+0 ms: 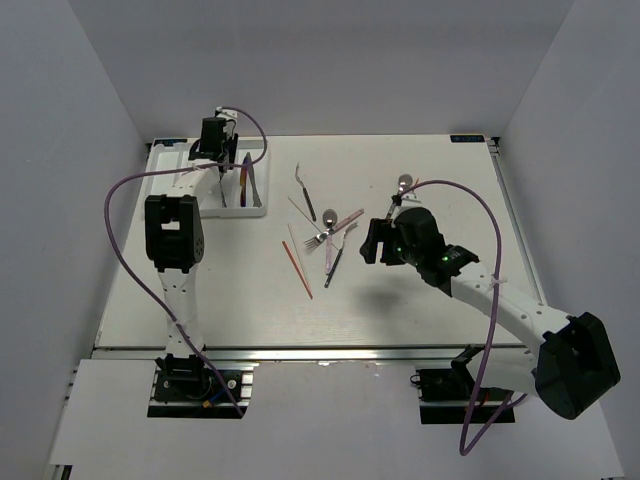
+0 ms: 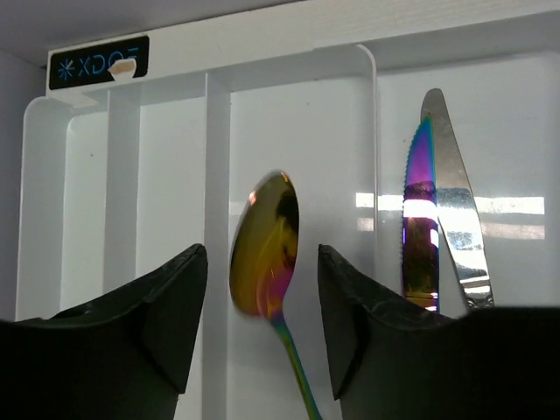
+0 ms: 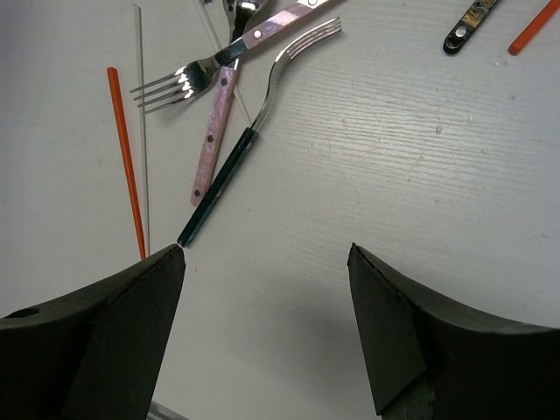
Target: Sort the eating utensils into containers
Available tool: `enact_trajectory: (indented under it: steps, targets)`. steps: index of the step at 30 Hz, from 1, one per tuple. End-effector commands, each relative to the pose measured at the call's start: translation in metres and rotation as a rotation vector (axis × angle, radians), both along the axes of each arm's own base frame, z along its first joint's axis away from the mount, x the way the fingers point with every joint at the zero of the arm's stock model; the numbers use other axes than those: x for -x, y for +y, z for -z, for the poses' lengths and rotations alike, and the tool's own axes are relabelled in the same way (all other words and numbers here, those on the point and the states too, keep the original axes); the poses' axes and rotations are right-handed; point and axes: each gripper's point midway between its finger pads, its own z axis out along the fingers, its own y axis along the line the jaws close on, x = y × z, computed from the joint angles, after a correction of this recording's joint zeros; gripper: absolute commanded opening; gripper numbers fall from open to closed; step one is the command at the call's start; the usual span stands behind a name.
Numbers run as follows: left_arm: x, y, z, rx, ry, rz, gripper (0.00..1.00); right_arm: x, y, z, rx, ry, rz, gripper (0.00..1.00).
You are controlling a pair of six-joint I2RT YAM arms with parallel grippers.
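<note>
Looking from above, the white table [image 1: 420,300] fills my view, with both arm bases at the near edge.

Nearest to me, the right gripper [image 1: 372,243] hovers above the table just right of the loose pile, its jaws spread wide and holding nothing. Through its wrist camera, the right gripper [image 3: 267,254] frames bare tabletop. Just beyond its left fingertip [image 3: 171,262] lies the end of a dark-handled fork [image 3: 229,171].

Left of that fork lie a red chopstick [image 3: 127,166] and a thin pale chopstick [image 3: 143,131], side by side. A pink-handled fork [image 3: 188,80] crosses over another pink-handled piece [image 3: 214,131]. Farther out in the overhead view, a silver spoon [image 1: 404,183] lies beside another red chopstick, right of the pile.

At the far left corner sits the white tray [image 1: 255,210], and the left gripper [image 1: 213,160] is above it. In its wrist view, the left gripper [image 2: 262,254] is partly open. An iridescent spoon [image 2: 267,249] sits between the fingers with a gap on each side, over a middle slot. I cannot tell whether it rests on the slot floor.

In the next slot to the right lie an iridescent knife [image 2: 420,219] and a silver knife [image 2: 459,227], touching
</note>
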Motion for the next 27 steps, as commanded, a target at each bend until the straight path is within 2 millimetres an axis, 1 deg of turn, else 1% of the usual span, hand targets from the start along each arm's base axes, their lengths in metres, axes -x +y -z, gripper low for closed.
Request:
enact_trajectory:
  steps: [1, 2, 3, 4, 5, 6, 7, 8, 10, 11, 12, 13, 14, 16, 17, 18, 19, 20, 21, 22, 23, 24, 25, 26, 27]
  targets:
    - [0.004, 0.005, -0.04, 0.027, -0.091, -0.038, 0.68, -0.01, 0.008, -0.025, -0.039, -0.05, -0.002, 0.8]
    - [0.005, 0.005, -0.045, 0.035, -0.102, -0.042, 0.74, -0.011, 0.008, -0.025, -0.04, -0.052, -0.002, 0.8]
    - [0.007, 0.004, -0.051, 0.046, -0.113, -0.046, 0.78, -0.011, 0.008, -0.025, -0.039, -0.049, -0.003, 0.8]
    - [0.011, 0.003, -0.063, 0.061, -0.133, -0.049, 0.83, -0.013, 0.009, -0.028, -0.043, -0.055, -0.001, 0.8]
    - [0.013, 0.002, -0.071, 0.071, -0.15, -0.05, 0.85, -0.014, 0.01, -0.03, -0.043, -0.059, 0.001, 0.8]
    - [0.015, 0.002, -0.079, 0.078, -0.163, -0.054, 0.94, -0.016, 0.01, -0.03, -0.036, -0.063, 0.001, 0.81]
    - [0.019, 0.002, -0.1, 0.097, -0.197, -0.062, 0.98, -0.019, 0.008, -0.03, -0.021, -0.069, 0.011, 0.81]
    - [0.022, 0.0, -0.109, 0.109, -0.208, -0.055, 0.98, -0.024, 0.006, -0.035, -0.01, -0.085, 0.024, 0.81]
    - [0.031, -0.002, -0.132, 0.154, -0.243, -0.075, 0.98, -0.032, -0.002, -0.028, 0.044, -0.068, 0.069, 0.82]
    - [0.039, -0.001, -0.164, 0.176, -0.296, -0.091, 0.98, -0.039, -0.007, -0.032, 0.073, -0.07, 0.101, 0.82]
    - [0.047, -0.002, -0.172, 0.221, -0.295, -0.116, 0.98, -0.046, -0.012, -0.024, 0.096, -0.041, 0.126, 0.82]
    - [0.053, -0.003, -0.184, 0.266, -0.311, -0.141, 0.98, -0.051, -0.015, -0.022, 0.101, -0.024, 0.145, 0.82]
    - [0.067, -0.001, -0.204, 0.293, -0.315, -0.175, 0.98, -0.057, -0.018, -0.02, 0.106, -0.01, 0.173, 0.82]
    - [0.084, -0.003, -0.216, 0.401, -0.313, -0.245, 0.98, -0.074, -0.036, -0.015, 0.151, 0.024, 0.298, 0.82]
    - [0.104, -0.004, -0.22, 0.43, -0.282, -0.265, 0.98, -0.08, -0.04, -0.006, 0.18, 0.041, 0.329, 0.82]
    - [0.116, -0.006, -0.219, 0.461, -0.267, -0.275, 0.98, -0.09, -0.044, -0.012, 0.184, 0.029, 0.361, 0.83]
    - [0.127, -0.011, -0.216, 0.502, -0.255, -0.28, 0.98, -0.097, -0.046, -0.011, 0.193, 0.033, 0.38, 0.83]
    - [0.138, -0.016, -0.212, 0.523, -0.239, -0.258, 0.98, -0.103, -0.051, -0.01, 0.208, 0.037, 0.413, 0.82]
    - [0.162, -0.023, -0.202, 0.554, -0.219, -0.226, 0.98, -0.111, -0.059, 0.005, 0.244, 0.08, 0.443, 0.8]
    - [0.174, -0.027, -0.194, 0.574, -0.211, -0.208, 0.98, -0.124, -0.059, -0.004, 0.24, 0.073, 0.455, 0.79]
    - [0.186, -0.03, -0.189, 0.579, -0.209, -0.189, 0.98, -0.13, -0.061, -0.001, 0.254, 0.085, 0.454, 0.78]
    - [0.204, -0.028, -0.198, 0.585, -0.244, -0.184, 0.98, -0.139, -0.07, 0.017, 0.288, 0.128, 0.474, 0.76]
    - [0.219, -0.027, -0.166, 0.575, -0.177, -0.201, 0.98, -0.15, -0.07, 0.011, 0.291, 0.128, 0.481, 0.75]
    - [0.228, -0.029, -0.157, 0.569, -0.167, -0.192, 0.98, -0.157, -0.074, 0.013, 0.305, 0.131, 0.491, 0.75]
    - [0.237, -0.028, -0.151, 0.566, -0.171, -0.2, 0.98, -0.165, -0.082, 0.027, 0.332, 0.157, 0.508, 0.75]
